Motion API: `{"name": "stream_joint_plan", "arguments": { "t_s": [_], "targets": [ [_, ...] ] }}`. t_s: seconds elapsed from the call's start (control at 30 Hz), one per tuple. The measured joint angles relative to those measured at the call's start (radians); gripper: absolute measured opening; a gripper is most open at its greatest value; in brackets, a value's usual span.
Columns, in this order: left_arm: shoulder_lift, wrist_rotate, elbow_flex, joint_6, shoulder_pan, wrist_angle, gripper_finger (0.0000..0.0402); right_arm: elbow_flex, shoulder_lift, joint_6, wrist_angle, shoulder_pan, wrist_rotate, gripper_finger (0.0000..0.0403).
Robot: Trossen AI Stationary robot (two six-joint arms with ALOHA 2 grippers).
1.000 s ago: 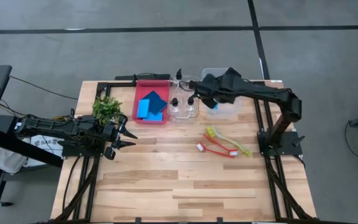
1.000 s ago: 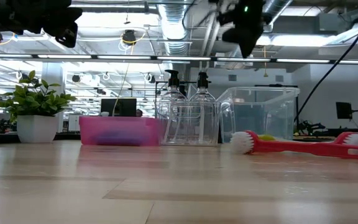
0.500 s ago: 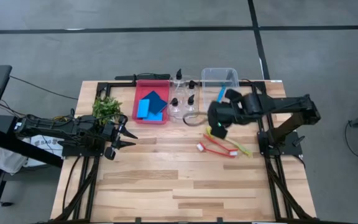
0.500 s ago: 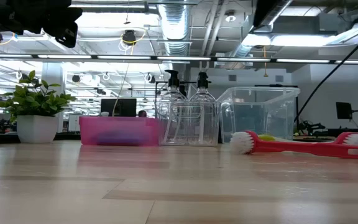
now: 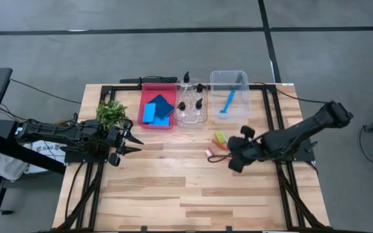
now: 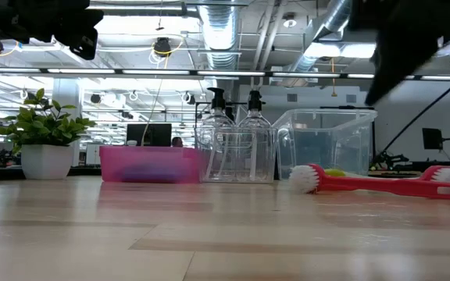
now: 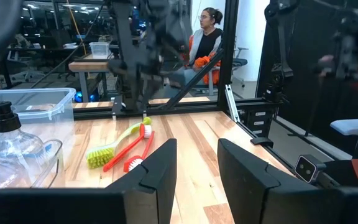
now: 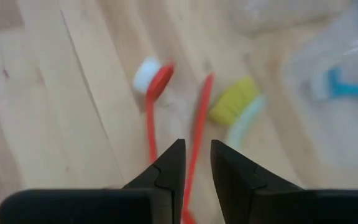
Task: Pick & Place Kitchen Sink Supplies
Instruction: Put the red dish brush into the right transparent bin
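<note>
Brushes are what remain loose on the table: two red brushes (image 5: 220, 153) and a yellow-green brush (image 5: 220, 137) lie close together right of centre, while the blue brush (image 5: 229, 101) already lies in the clear bin (image 5: 229, 79), the sponges (image 5: 157, 108) sit in the red bin (image 5: 155, 87) and the bottles (image 5: 192, 105) stand between the two bins. By my judgement these brushes are light, stiff plastic with thin, smooth handles that could roll or slide if pinched off-centre; the best hold is probably across a handle's middle, clear of the soft bristle head and of the neighbouring brush. The right gripper (image 8: 193, 163) is moving well above them with its fingers nearly closed, only a narrow gap between them, and holds nothing. The left gripper (image 7: 196, 163) waits near the table's left edge beside the plant (image 5: 112, 112), fingers part open and empty. The high view gives the layout but the right arm hides much of the handles; the right wrist view shows one red handle running straight between the fingers and the white-bristled head (image 8: 148, 71) beyond. The low view shows a red brush (image 6: 369, 182) lying flat on the wood, and the left wrist view shows how the three handles crowd together.
</note>
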Motion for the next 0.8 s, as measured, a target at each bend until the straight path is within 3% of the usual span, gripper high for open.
{"name": "stream_joint_plan", "arguments": {
  "t_s": [0.2,0.53,0.8],
  "targets": [
    [0.000,0.000,0.000,-0.004,0.000,0.005,0.0118,-0.110,0.092,0.033,0.229,-0.029,-0.031,0.0069],
    [0.001,0.000,0.000,-0.004,0.000,0.006,0.0118,-0.109,0.253,-0.068,0.326,-0.078,-0.091,0.0072],
    [0.001,0.000,0.000,-0.004,0.000,0.006,0.0118,-0.109,0.328,-0.098,0.353,-0.097,-0.132,0.0127]
  ]
}}
